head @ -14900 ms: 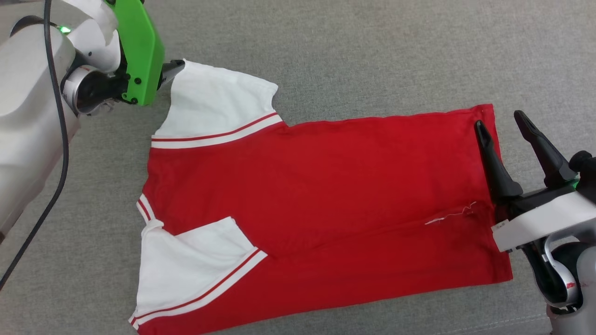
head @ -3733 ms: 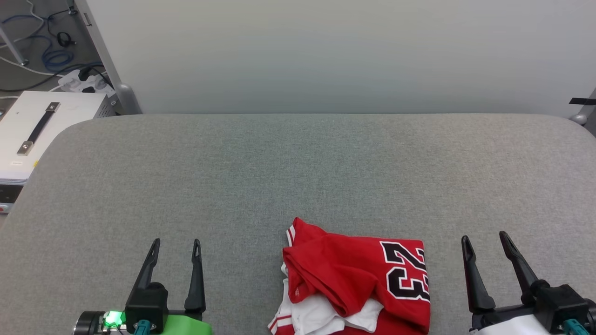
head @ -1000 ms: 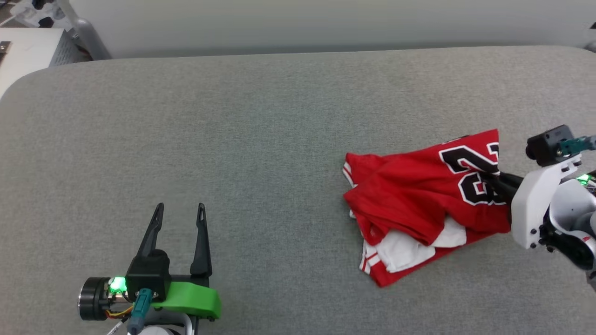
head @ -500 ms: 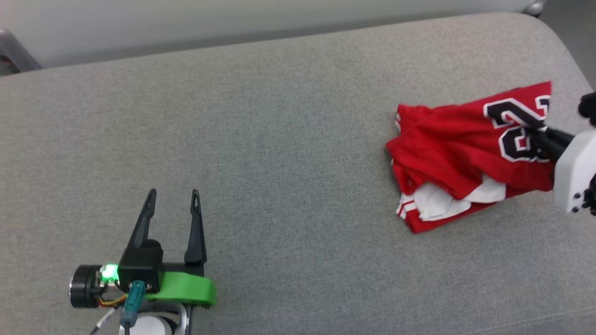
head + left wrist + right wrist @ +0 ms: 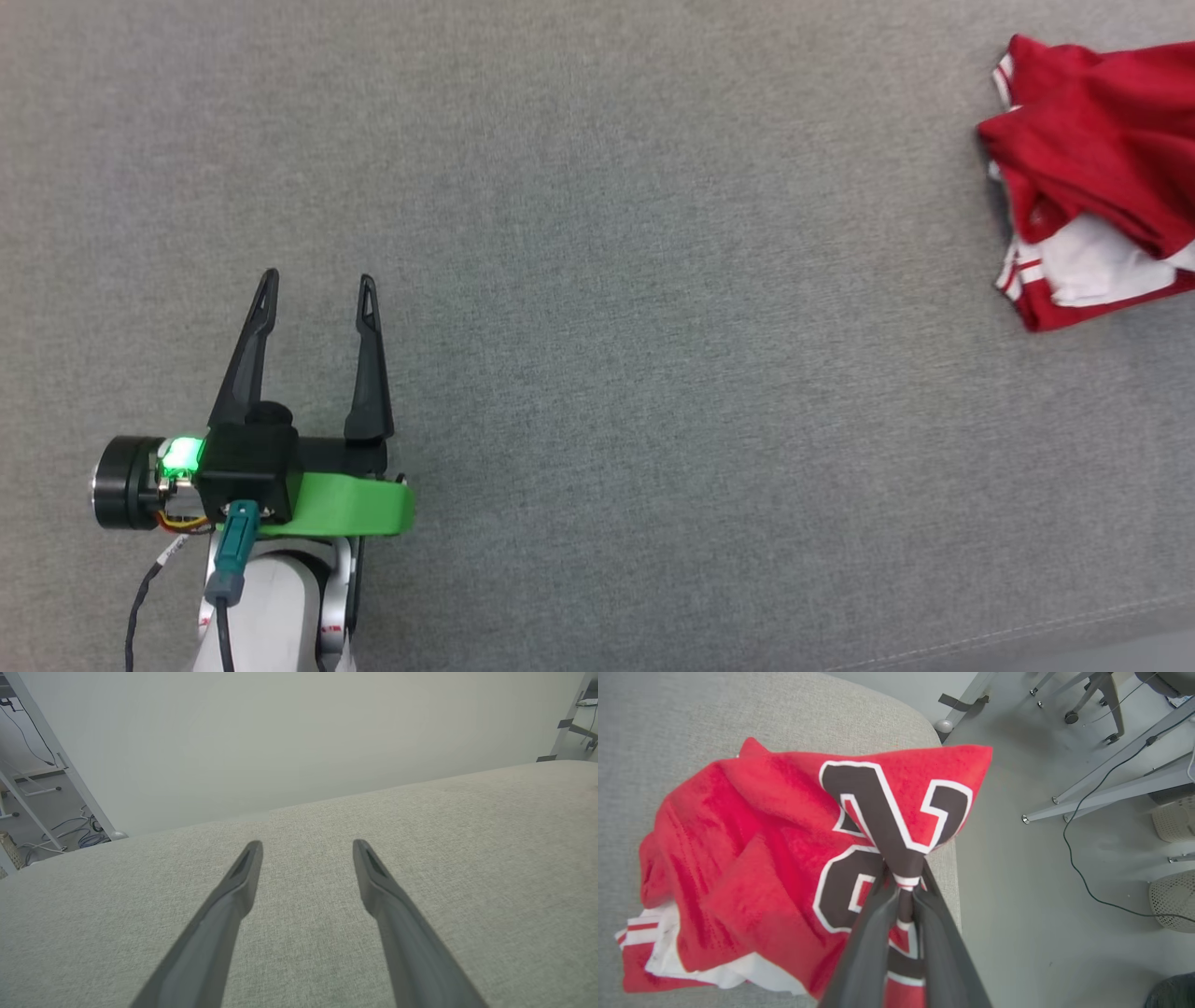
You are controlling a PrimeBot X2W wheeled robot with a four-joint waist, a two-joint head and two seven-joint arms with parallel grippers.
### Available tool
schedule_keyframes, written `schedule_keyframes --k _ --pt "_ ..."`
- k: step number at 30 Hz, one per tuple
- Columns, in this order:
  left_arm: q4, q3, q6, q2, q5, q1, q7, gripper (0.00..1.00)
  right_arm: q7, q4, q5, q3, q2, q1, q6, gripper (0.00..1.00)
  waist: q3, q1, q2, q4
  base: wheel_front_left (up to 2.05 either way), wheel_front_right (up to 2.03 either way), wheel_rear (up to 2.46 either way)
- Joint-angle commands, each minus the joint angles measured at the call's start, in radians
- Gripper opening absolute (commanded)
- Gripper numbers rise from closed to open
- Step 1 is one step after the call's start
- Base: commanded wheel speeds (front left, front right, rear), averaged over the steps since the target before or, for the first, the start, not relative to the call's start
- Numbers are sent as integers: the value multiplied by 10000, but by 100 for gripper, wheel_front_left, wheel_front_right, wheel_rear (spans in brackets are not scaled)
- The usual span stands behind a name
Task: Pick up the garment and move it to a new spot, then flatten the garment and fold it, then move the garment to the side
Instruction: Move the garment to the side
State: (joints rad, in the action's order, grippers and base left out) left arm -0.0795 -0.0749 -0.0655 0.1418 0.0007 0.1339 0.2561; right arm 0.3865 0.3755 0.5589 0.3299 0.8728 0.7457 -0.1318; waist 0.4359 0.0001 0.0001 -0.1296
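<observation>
The left arm's fingers (image 5: 247, 364) stood spread apart and released, holding nothing, pointing up the head view low over the grey fabric-covered surface (image 5: 653, 280). Behind them the wrist lay level, with a green bracket (image 5: 345, 504) across it, a lit green lamp (image 5: 182, 455) on the dark housing and a teal-plugged cable (image 5: 229, 560) running down beside the pale forearm. In the left wrist view those fingers (image 5: 233, 896) angled slightly downward toward the bare fabric of the surface (image 5: 467, 835), with a pale wall (image 5: 280, 742) beyond its far edge. The right arm's fingers (image 5: 873, 942) were clenched on the garment (image 5: 752, 858), pinching a gathered ridge of red cloth right at the black, white-outlined numerals (image 5: 878, 812), so that the cloth rose into a peak at the grip. The garment lay bunched at a rounded corner of the surface (image 5: 668, 718), its pinched end reaching out over the edge above the grey floor (image 5: 1017, 905). In the head view the garment (image 5: 1092, 140) sat at the far upper right, well apart from the left arm, with a white sleeve (image 5: 1102, 266) showing under the red folds.
</observation>
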Motion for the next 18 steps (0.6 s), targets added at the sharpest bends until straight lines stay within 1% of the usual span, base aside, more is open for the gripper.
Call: schedule_keyframes --k 1,8,12,13,14,18 --pt "-90 -24 -31 86 85 235 57 100 -85 192 -195 -48 113 257 11 0 640 -1 -1 148 0 0 0" --pt "-297 -201 -63 143 92 540 57 100 -386 1538 -644 -493 257 1033 11 0 1075 -1 -1 315 0 0 0" --pt "-297 -274 -118 146 74 639 57 100 -718 2285 -1053 -771 124 1364 11 0 1124 -1 -1 378 0 0 0" --pt "-268 -298 -130 142 65 650 57 100 -889 2493 -1239 -884 60 1444 11 46 1084 -1 -1 400 0 0 0" --pt "-241 -310 -147 134 54 647 57 100 -995 2648 -1376 -935 -8 1481 11 100 1032 -1 -1 411 0 0 0" --pt "-143 -336 -243 85 -2 528 57 100 -1476 3222 -1697 -1164 -353 1465 11 100 612 -1 -1 438 0 0 0"
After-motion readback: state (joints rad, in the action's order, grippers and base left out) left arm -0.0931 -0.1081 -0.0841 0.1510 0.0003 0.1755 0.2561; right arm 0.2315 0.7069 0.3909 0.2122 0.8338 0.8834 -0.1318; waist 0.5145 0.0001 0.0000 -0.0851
